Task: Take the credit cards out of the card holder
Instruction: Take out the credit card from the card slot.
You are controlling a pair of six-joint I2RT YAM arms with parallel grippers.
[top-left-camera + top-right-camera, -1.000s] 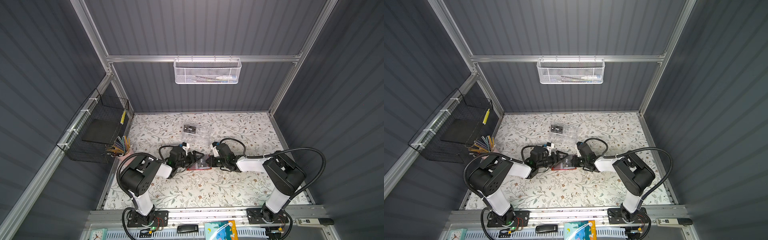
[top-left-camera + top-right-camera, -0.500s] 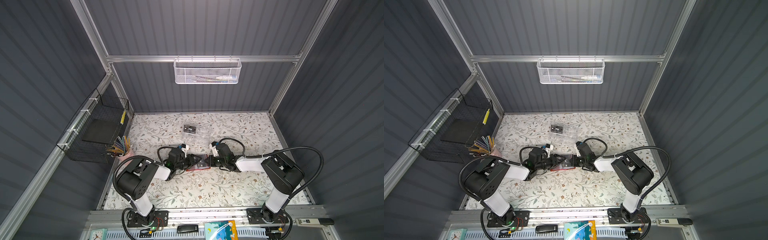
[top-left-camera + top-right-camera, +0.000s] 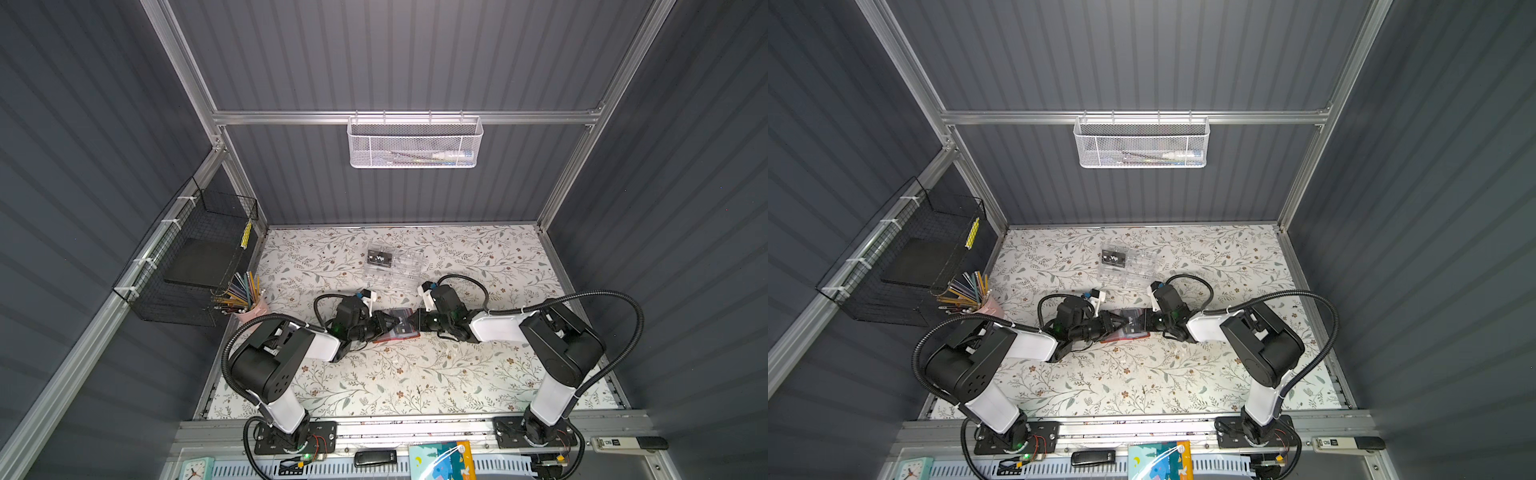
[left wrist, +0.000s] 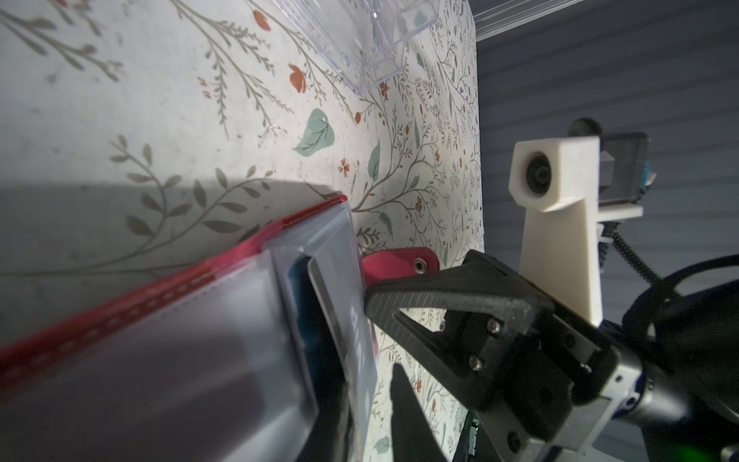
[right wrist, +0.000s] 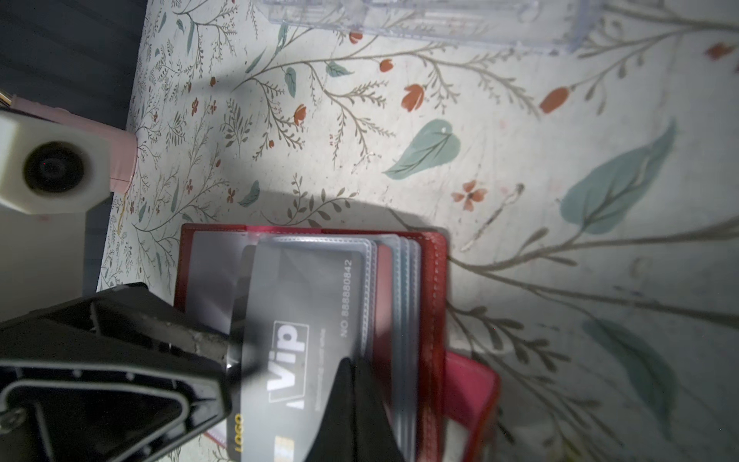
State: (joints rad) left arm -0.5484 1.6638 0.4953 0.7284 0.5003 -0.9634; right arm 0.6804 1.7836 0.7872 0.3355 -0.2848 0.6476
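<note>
Because the black Vip credit card point(image 5: 288, 344) is thin, stiff and slick, its bare edge outside the soft sleeve point(image 5: 384, 256) seems the place to pinch. The left gripper point(image 5: 226, 352) sits at that edge; whether it clamps, I cannot tell. The right gripper point(image 3: 414, 322), jaws together, rests on the open red card holder point(image 5: 434, 304) on the table point(image 5: 520, 160). Farther, a clear organizer point(image 3: 399, 272) holds a second Vip card point(image 3: 379, 258).

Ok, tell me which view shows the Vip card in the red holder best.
Right wrist view: the Vip card shows large and face-on, lettering and number readable. The left wrist view shows the card edge-on and blurred; in both top views it is a tiny dark patch.
</note>
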